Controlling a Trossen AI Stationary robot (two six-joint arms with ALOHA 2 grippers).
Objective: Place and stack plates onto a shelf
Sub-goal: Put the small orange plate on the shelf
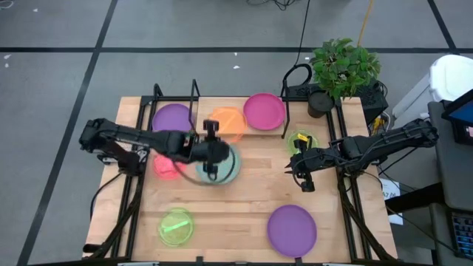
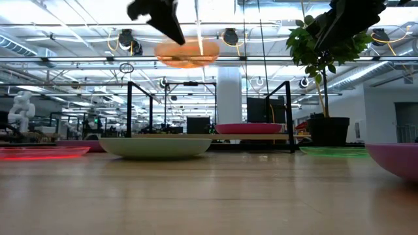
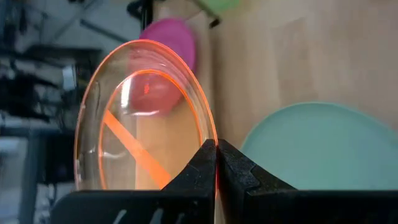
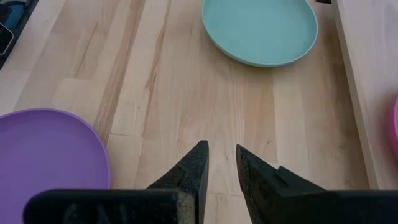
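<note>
My left gripper point(image 3: 216, 163) is shut on a translucent orange plate point(image 1: 228, 123) and holds it in the air above the table's middle, near the shelf point(image 1: 214, 105). The teal plate point(image 1: 222, 168) lies flat on the table beneath it. On the light-wood shelf at the far edge rests a magenta plate; a purple plate point(image 1: 172, 118) lies on the table just left of the shelf. My right gripper point(image 4: 221, 154) hangs open over bare wood at the table's right, with nothing between its fingers. My left gripper pinches the orange plate's rim point(image 3: 212, 134) between its two fingers, on the side toward the table's front. The fingers slant down at it from the left. The plate point(image 2: 187, 53) is lifted clear, about level, high over the teal plate point(image 2: 155, 146).
A red plate point(image 1: 165, 167) lies left of the teal one. A green plate point(image 1: 176, 226) and a second purple plate point(image 1: 292, 229) lie near the front edge, and another green plate point(image 1: 301, 140) lies by the right arm. A potted plant point(image 1: 341, 68) stands at the far right corner.
</note>
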